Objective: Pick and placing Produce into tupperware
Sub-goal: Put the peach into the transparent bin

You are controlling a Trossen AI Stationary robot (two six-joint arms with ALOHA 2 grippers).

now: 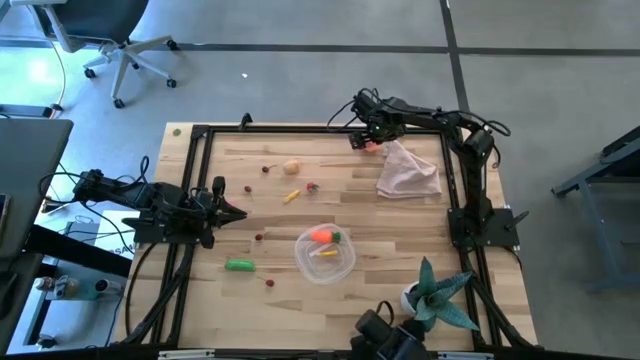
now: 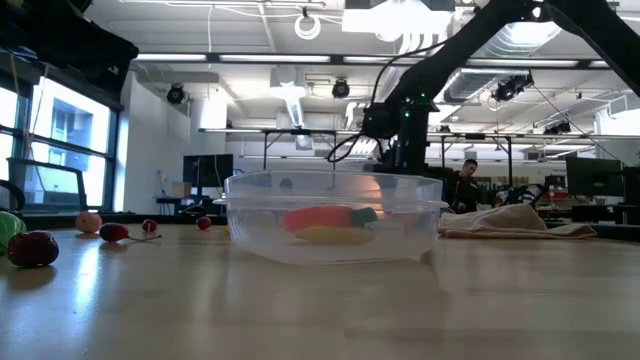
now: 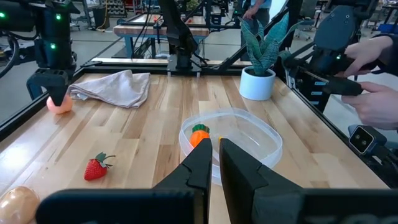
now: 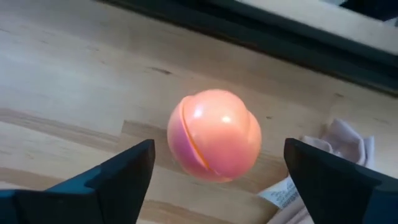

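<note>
The pink ball (image 4: 213, 134) rests on the table near the far edge, next to the pink cloth (image 1: 408, 170). My right gripper (image 4: 219, 146) hangs open over the ball, one finger on either side and clear of it; it also shows as the right gripper (image 1: 368, 138) in the high view. The clear tupperware (image 1: 325, 252) holds an orange carrot (image 1: 322, 236) and a yellow stick (image 1: 325, 253). On the bare wood lie a green pod (image 1: 239, 265), a tan ball (image 1: 292, 168), another yellow stick (image 1: 291, 195), a strawberry (image 1: 312, 187) and small red berries (image 1: 259, 237). My left gripper (image 1: 235, 213) waits shut at the table's left side.
A teal potted plant (image 1: 435, 295) stands at the near right corner. The black frame rail (image 1: 300, 130) runs just behind the pink ball. A person's hand (image 3: 373, 93) shows beyond the table's near side in the left wrist view. Bare wood lies between the cloth and the tupperware.
</note>
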